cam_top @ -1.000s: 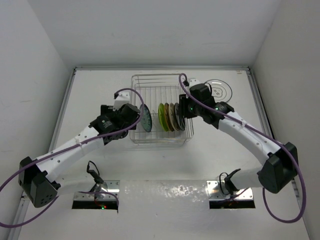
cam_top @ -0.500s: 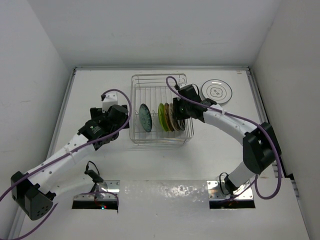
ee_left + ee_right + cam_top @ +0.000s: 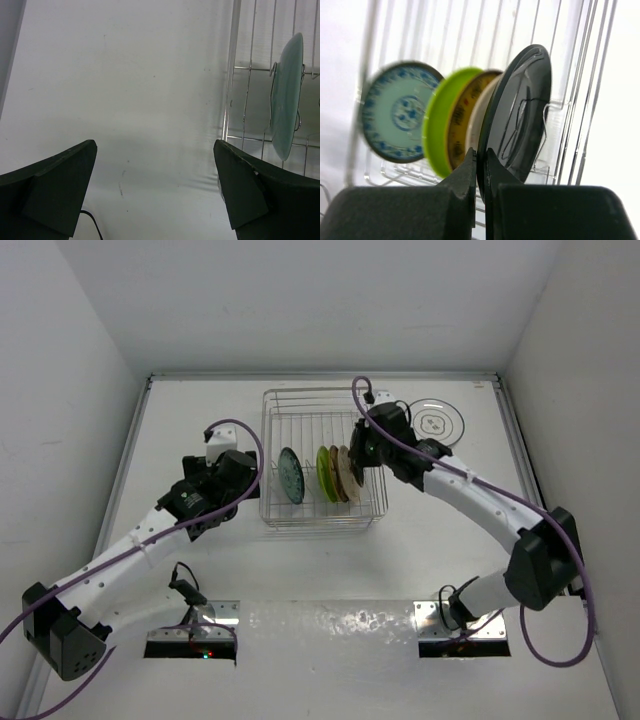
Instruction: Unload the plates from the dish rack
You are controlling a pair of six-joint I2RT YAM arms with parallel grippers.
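Right gripper [image 3: 481, 159]: pinched onto the lower rim of a dark plate [image 3: 520, 107], with matte black fingers [image 3: 461, 182] pressed flat against either face. Glossy, round and shallow-dished, standing on edge among the thin silver wires of the rack [image 3: 580, 90].

Close-packed just to its left in the wrist view, all upright: a tan plate [image 3: 461, 125] with small red marks, then a lime plate [image 3: 436, 132], smooth and thick-rimmed. Further left and set apart, a pale plate [image 3: 395, 119] with blue patterning round border and centre, somewhat blurred.

Left gripper [image 3: 154, 150]: spread wide and holding nothing, with blunt dark wedge-shaped fingers [image 3: 60, 185] over the bare white table [image 3: 125, 75], just outside the rack's left wall. Past that wall, the pale plate again, seen edge-on, faintly green and propped between wire tines.

From above: a square basket of straight parallel rods, with the plates in a row across its middle. To the right of the rack, lying flat on the table, a white plate [image 3: 437, 422] with dark rings.
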